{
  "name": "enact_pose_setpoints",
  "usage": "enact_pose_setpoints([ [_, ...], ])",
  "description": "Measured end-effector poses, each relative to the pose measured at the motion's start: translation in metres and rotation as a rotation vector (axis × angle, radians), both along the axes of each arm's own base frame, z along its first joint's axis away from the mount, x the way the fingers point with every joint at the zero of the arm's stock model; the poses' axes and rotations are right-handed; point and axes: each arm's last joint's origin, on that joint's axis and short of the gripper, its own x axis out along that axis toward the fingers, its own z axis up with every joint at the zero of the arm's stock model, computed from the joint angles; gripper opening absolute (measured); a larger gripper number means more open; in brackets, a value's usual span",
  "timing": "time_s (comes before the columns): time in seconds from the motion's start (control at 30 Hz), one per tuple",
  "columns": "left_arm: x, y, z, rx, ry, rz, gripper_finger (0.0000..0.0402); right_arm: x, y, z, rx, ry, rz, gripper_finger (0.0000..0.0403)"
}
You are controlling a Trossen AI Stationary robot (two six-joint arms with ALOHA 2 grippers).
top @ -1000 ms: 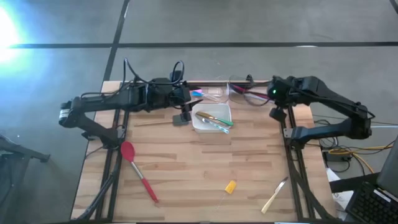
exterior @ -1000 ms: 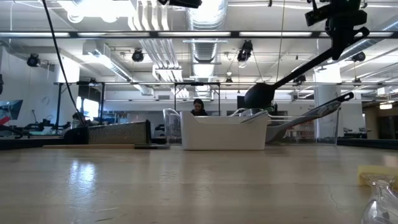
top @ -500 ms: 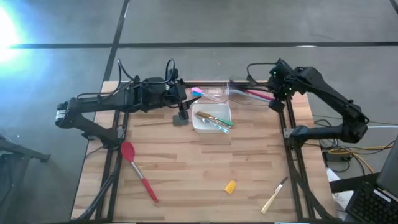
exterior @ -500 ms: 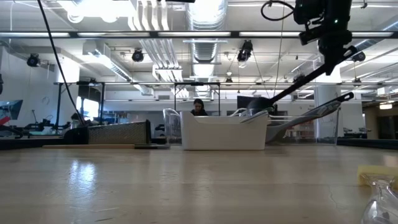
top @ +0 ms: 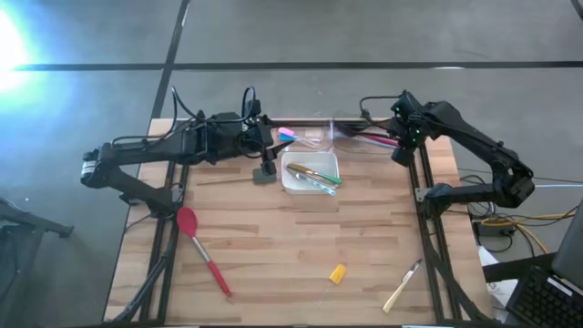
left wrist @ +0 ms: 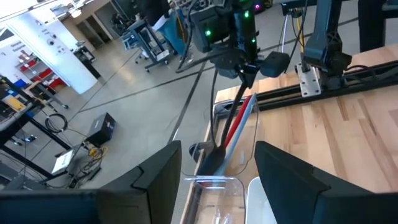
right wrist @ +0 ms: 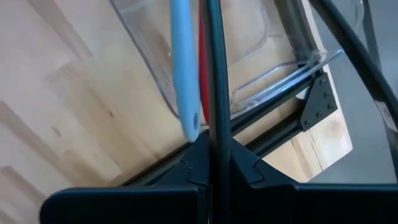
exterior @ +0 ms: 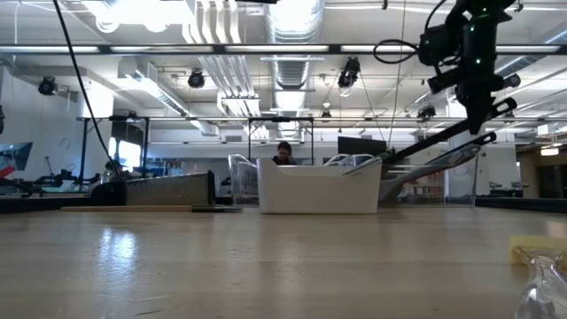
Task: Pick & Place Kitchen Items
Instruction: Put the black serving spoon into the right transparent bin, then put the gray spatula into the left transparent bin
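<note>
Black spoon handle [right wrist: 214,74] clamped in the right gripper [top: 402,146] at upper right of the high view, its bowl lowered into the clear bin [top: 351,135]. Left gripper [top: 266,169], jaws spread and empty, hovers beside the white tray [top: 296,186] at upper centre.

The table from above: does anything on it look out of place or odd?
Three items lie loose near the front, away from the bins: a red spatula, a small yellow piece and a wooden-handled tool. Nothing looks spilled or broken.

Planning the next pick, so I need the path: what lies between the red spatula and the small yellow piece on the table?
Only bare wood lies between the red spatula and the yellow piece, in the high view.
</note>
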Motion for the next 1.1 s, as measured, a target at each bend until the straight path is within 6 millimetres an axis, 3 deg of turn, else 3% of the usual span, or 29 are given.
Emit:
enact_pose_setpoints([
  [0.73, 0.0, 0.0, 0.002, -0.012, -0.03, 0.002, 0.021, 0.008, -0.015, -0.024, -0.02, 0.045, -0.096, 0.0022],
  [1.1, 0.0, 0.0, 0.002, -0.011, -0.03, 0.001, 0.021, 0.009, -0.016, -0.016, -0.015, 0.021, -0.133, 0.0111],
])
